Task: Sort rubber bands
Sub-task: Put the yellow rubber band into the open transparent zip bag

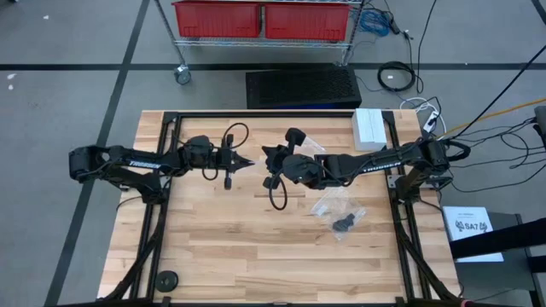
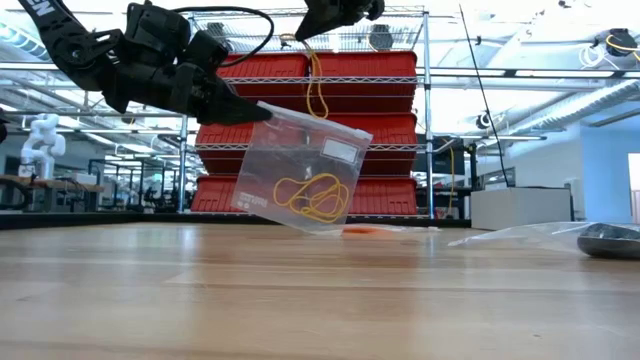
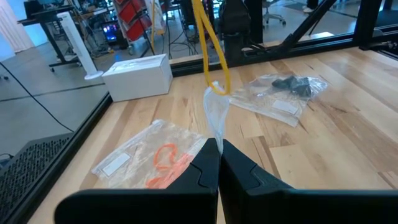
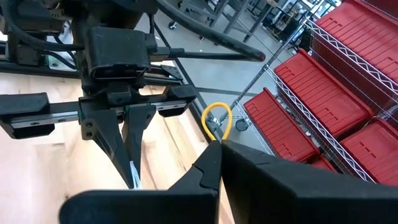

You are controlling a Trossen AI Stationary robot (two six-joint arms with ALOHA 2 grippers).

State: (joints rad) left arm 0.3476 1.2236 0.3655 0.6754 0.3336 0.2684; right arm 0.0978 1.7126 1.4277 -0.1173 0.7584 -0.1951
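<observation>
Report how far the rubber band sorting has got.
Done, apparently: one bag with orange bands and one with black bands lie on the table. In hand: the left hand, shut, holds up a clear bag with yellow bands; the right hand, shut, dangles another yellow band above it. Left: dropping that band in; no loose bands show.

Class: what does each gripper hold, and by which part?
Left gripper pinches the clear bag by its top corner; right gripper holds a yellow rubber band by its upper end.
</observation>
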